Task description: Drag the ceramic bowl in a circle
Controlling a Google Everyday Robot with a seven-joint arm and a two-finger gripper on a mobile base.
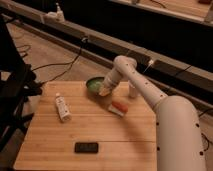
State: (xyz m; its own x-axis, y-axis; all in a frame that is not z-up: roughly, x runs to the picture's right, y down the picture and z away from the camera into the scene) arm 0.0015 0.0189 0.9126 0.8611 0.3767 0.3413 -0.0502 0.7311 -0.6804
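Note:
The ceramic bowl (93,84), green and shallow, sits near the far edge of the wooden table (55,145). My gripper (105,91) reaches down from the white arm (145,90) onto the bowl's right rim, shut and pressing against it. The gripper's end covers the right side of the bowl. I cannot tell whether the rim is pinched between the fingers.
A small white cup (132,90) stands just right of the bowl, behind the arm. A white bottle (62,107) lies at the left, a red-and-white packet (119,108) in front of the bowl, and a flat black object (86,147) near the front edge. Cables run along the floor behind.

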